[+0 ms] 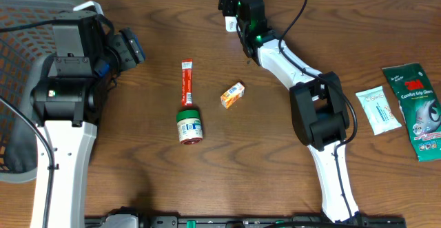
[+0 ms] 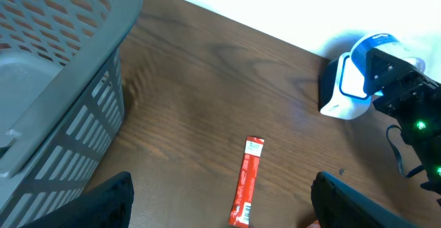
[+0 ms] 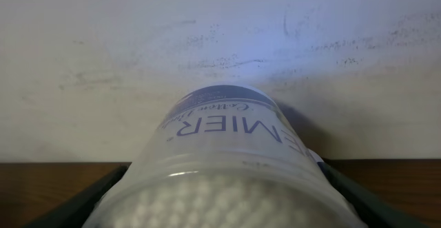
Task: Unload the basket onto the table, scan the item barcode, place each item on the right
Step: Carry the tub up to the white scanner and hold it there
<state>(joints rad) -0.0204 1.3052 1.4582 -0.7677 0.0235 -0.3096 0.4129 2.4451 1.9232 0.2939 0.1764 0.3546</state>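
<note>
Right wrist view gives you the item close up: a clear plastic tub [image 3: 227,166] packed with white cotton, its blue "PREMIER" lettering upside down, held up near the pale wall at the table's back edge. Your right gripper [image 3: 224,211] is clamped around it, one finger on each side. Your left gripper [image 2: 220,214] hangs spread wide and empty beside the grey basket.

Red sachet [image 1: 186,82], orange box [image 1: 232,95], grey lattice basket [image 2: 62,63]

Sachet [image 1: 186,82] lies behind jar [image 1: 189,126], small box [image 1: 232,95] to its right.
</note>
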